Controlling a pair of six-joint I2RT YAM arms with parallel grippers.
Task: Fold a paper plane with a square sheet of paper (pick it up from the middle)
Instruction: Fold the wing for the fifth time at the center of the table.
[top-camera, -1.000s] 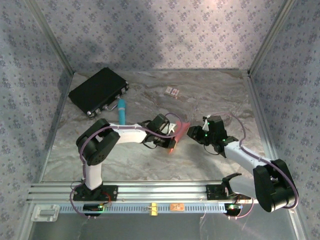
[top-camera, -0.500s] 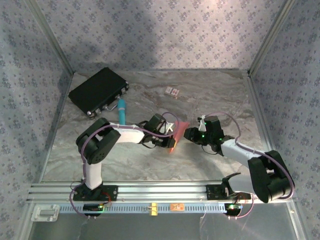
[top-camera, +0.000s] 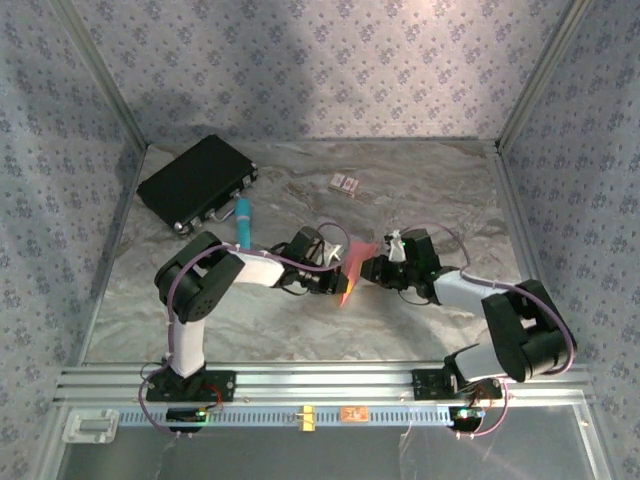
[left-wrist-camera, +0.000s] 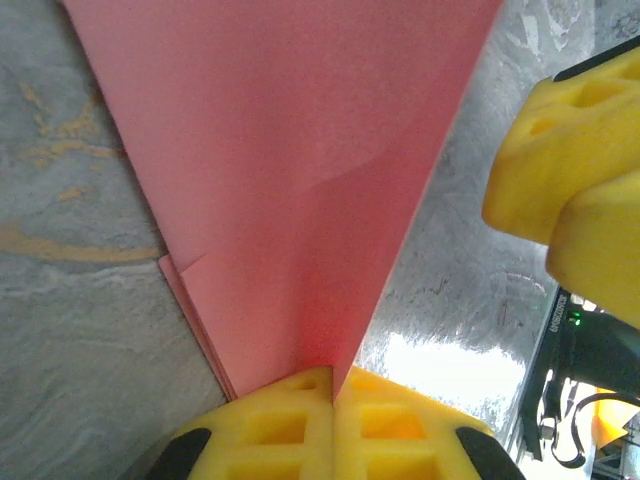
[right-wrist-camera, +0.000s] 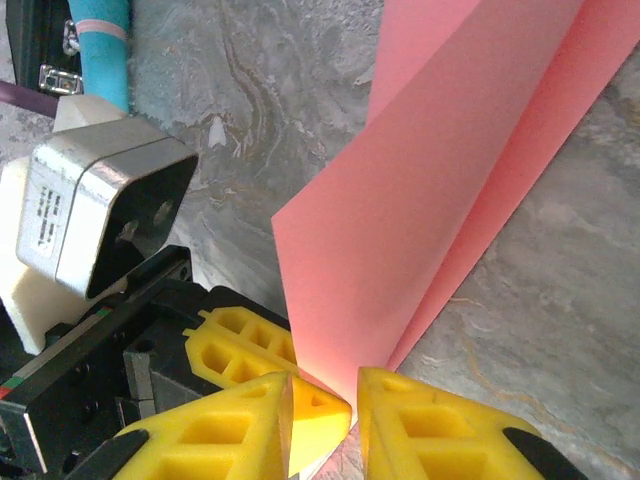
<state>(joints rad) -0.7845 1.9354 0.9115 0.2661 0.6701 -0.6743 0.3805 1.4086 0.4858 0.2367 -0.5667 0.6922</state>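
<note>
The square sheet of paper (top-camera: 355, 266) is salmon-pink and folded into a slim pointed paper plane shape, held on edge just above the marble table at the centre. My left gripper (top-camera: 334, 276) is shut on its lower edge. In the left wrist view the layers (left-wrist-camera: 300, 150) fan upward from my left gripper (left-wrist-camera: 333, 375). My right gripper (top-camera: 373, 268) faces it from the right. In the right wrist view the jaws of my right gripper (right-wrist-camera: 325, 390) stand slightly apart, just short of the paper's (right-wrist-camera: 430, 200) edge, with a left fingertip (right-wrist-camera: 240, 340) beside them.
A black case (top-camera: 197, 183) lies at the back left with a teal marker (top-camera: 243, 222) beside it. A small patterned card (top-camera: 345, 183) sits at the back centre. Patterned walls enclose the table, and a metal rail (top-camera: 300, 385) runs along the near edge.
My right gripper has moved left up to the paper and its jaws have narrowed. The left gripper has kept its hold.
</note>
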